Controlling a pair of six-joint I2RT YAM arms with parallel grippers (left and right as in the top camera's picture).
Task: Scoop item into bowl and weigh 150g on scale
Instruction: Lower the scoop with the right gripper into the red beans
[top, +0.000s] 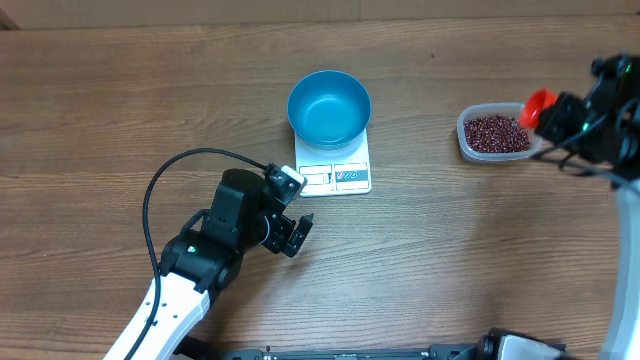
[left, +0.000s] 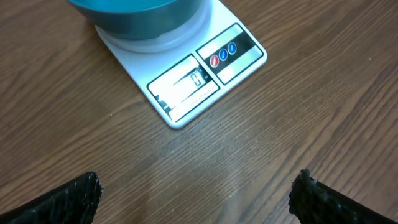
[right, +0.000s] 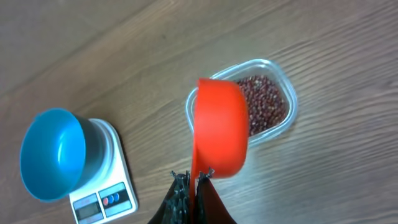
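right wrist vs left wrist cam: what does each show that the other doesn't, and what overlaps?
Right wrist only: the right gripper shut on a red-orange scoop, by a clear tub of red-brown beans. It also shows the inside of the blue bowl, with no beans in it.
Left wrist only: the left gripper open and holding nothing, plus a close look at the scale's display and three round buttons. The digits are unreadable.
Both: the blue bowl sitting on the white scale, on the wooden table.
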